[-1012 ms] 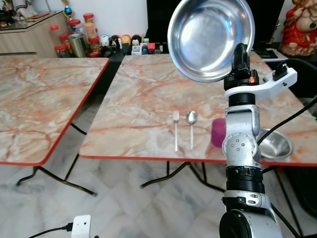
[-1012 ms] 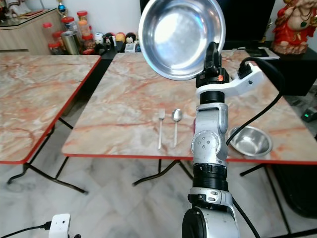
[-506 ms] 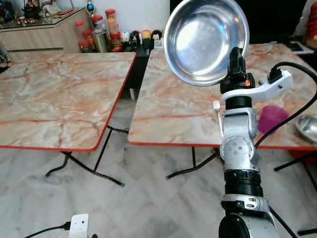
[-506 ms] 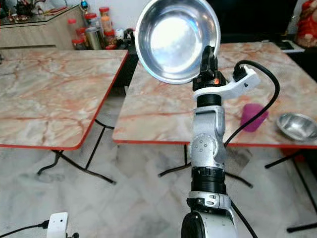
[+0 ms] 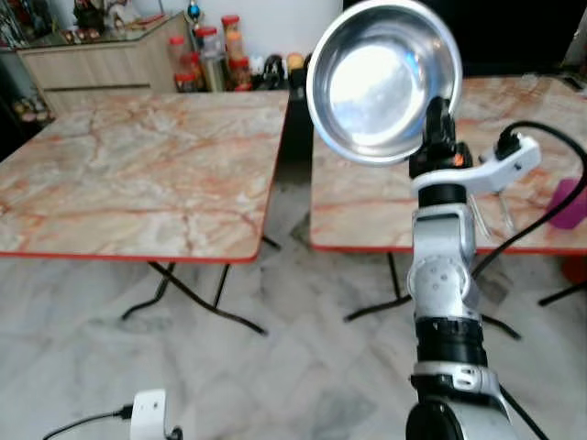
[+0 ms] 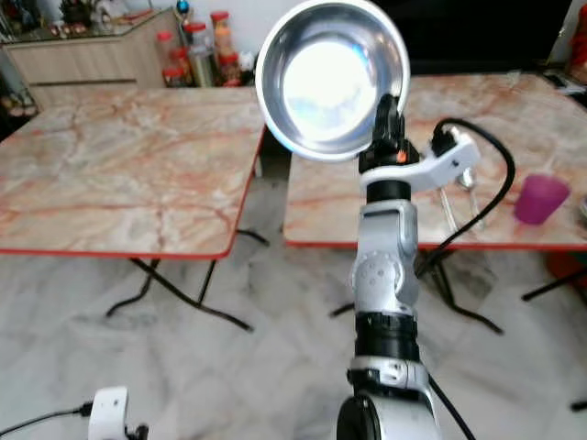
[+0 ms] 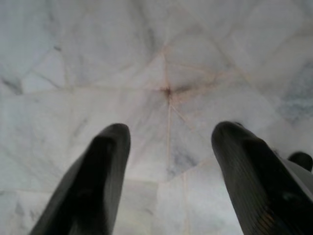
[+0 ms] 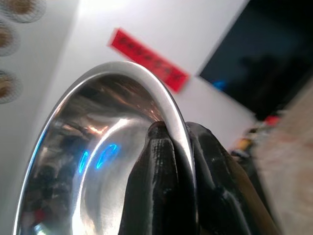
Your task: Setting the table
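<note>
Steel bowl point(image 5: 383, 78) | rim clenched in right claw point(image 8: 178, 147), held upright | left claw point(image 7: 168, 171) released, apparently idle

1. Two marble-look tables with red edges, one on the left point(image 5: 138, 174) and one on the right point(image 5: 367, 197), on folding black legs.
2. Pale marble-tile floor point(image 5: 138, 367).
3. Wooden cabinet point(image 5: 101, 69) at the back left, jars point(image 5: 215, 60) beside it.

pink cup point(image 5: 570, 203) cut by the frame edge, cutlery point(image 6: 459, 197) blurred
</note>
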